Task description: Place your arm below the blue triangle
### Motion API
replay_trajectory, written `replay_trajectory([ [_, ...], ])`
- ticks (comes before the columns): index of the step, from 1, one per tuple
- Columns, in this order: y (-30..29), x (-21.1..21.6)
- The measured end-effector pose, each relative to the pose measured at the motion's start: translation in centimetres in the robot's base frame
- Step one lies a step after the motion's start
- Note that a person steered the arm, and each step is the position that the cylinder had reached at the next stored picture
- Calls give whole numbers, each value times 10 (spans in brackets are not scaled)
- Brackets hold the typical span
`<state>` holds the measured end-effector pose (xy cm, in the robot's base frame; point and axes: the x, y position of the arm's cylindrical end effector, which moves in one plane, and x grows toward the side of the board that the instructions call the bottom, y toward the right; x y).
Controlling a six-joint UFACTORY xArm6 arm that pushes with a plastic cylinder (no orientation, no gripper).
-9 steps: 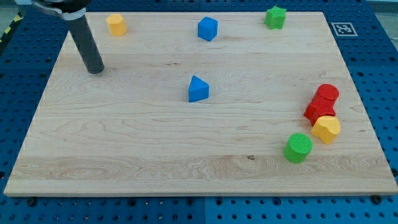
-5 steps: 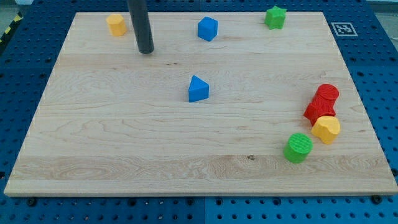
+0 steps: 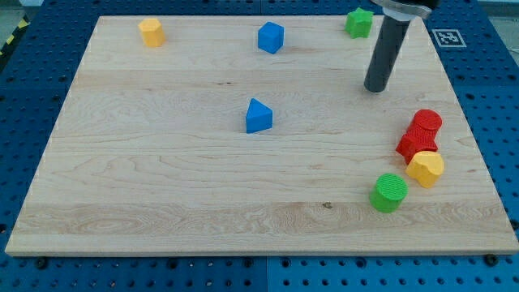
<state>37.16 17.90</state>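
The wooden counter [image 3: 162, 186] carries seven non-task blocks. At 11 o'clock: yellow block [image 3: 151, 32]. At 12 o'clock: blue cube [image 3: 271, 37]. At 1 o'clock: green star block [image 3: 359, 22]. At 4 o'clock: red cylinder [image 3: 426, 123] touching red block [image 3: 414, 143], yellow heart-shaped block [image 3: 425, 168], green cylinder [image 3: 389, 192].

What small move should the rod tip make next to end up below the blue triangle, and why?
Probably slide my tip toward the view's bottom left. It sits up and right of the blue triangle, and the bare board under that block looks free of other blocks.
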Motion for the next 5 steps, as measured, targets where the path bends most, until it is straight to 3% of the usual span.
replay_trajectory([
  [1,-10,-1],
  [3,-244,-3],
  [4,-333,0],
  [5,-357,53],
])
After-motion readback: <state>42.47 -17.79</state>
